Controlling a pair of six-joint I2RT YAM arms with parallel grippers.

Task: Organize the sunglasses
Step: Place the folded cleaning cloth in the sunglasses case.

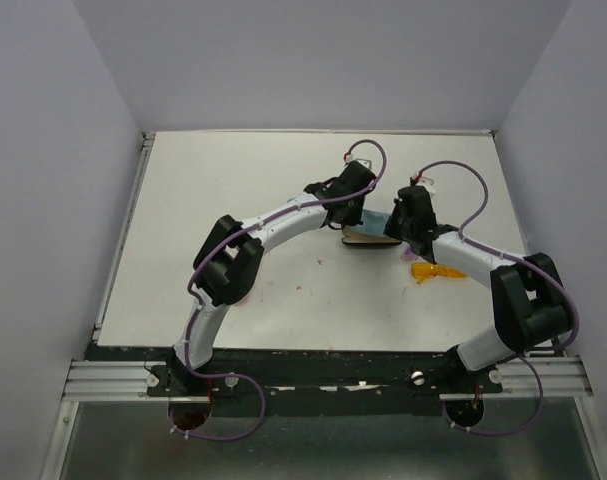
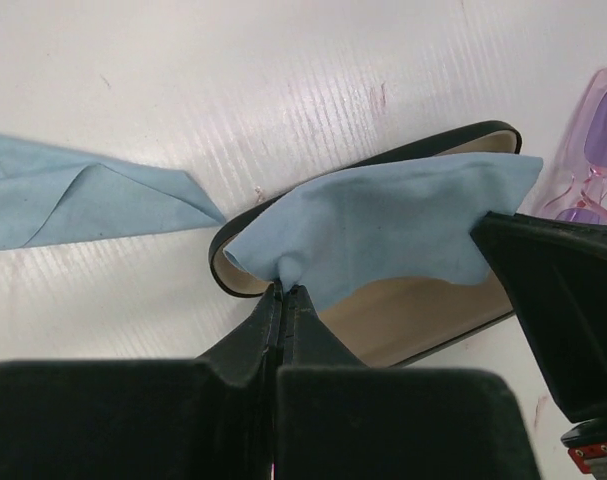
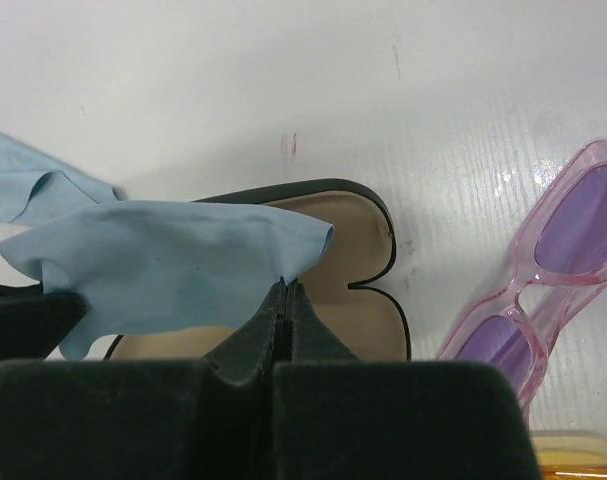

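A light blue cloth (image 2: 383, 225) hangs stretched between my two grippers above an open black case (image 2: 423, 320) with a beige lining. My left gripper (image 2: 283, 288) is shut on one corner of the cloth (image 3: 163, 260), and my right gripper (image 3: 286, 285) is shut on the opposite corner. The pale pink-purple sunglasses (image 3: 573, 250) lie on the table just right of the case (image 3: 353, 230). The orange sunglasses (image 1: 435, 271) lie nearer the front, beside the right arm. In the top view both grippers are apart, at either end of the case (image 1: 368, 238).
A second light blue cloth (image 2: 73, 200) lies crumpled on the white table (image 1: 233, 200) just left of the case. Grey walls close in the table at the back and both sides.
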